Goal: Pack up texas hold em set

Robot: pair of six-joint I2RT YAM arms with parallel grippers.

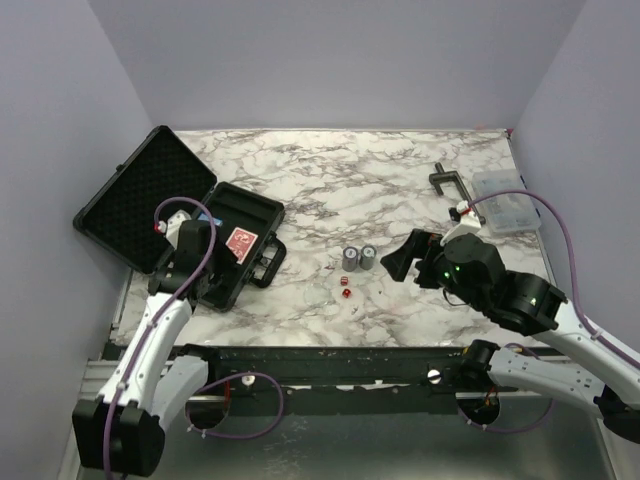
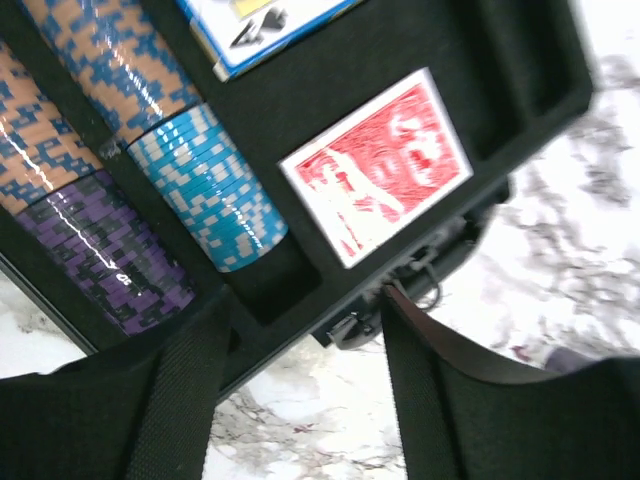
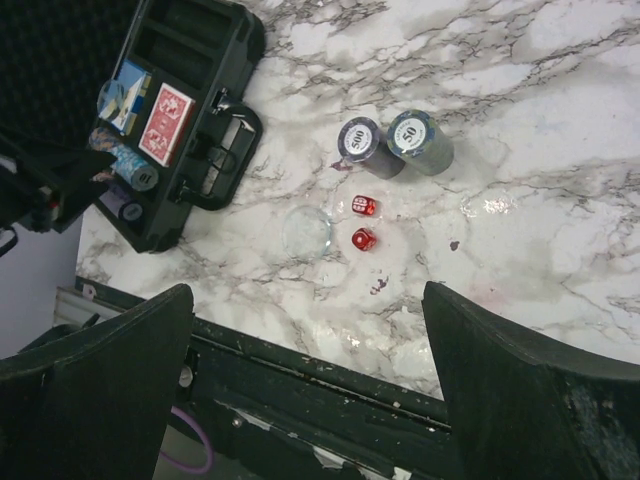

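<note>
The case (image 1: 140,200) is lying open at the left of the worktop (image 1: 380,170), with its foam-lined lid tilting back to the left. The left arm (image 1: 150,330) is reaching over the tray. The left jaws are standing apart with nothing between them, and the fingers (image 2: 180,400) are hanging over the case's near edge. In the tray, rows of chips (image 2: 215,190) in orange, purple and light blue are lying on their sides. A red deck (image 2: 380,180) is sitting back up in its slot, and a blue deck (image 2: 255,25) is showing beyond it.

Right of the case, two chip stacks (image 1: 351,259) are standing side by side on the bare marble, with two dice (image 1: 347,293) just in front of them. A clear round thing (image 3: 306,230), possibly a disc, is lying beside the dice.

The right jaws are hanging wide open and empty right of the stacks, with their fingers (image 3: 100,390) well apart. At the far right, a clamp (image 1: 447,182) and a clear box (image 1: 505,205) are sitting near each other.
</note>
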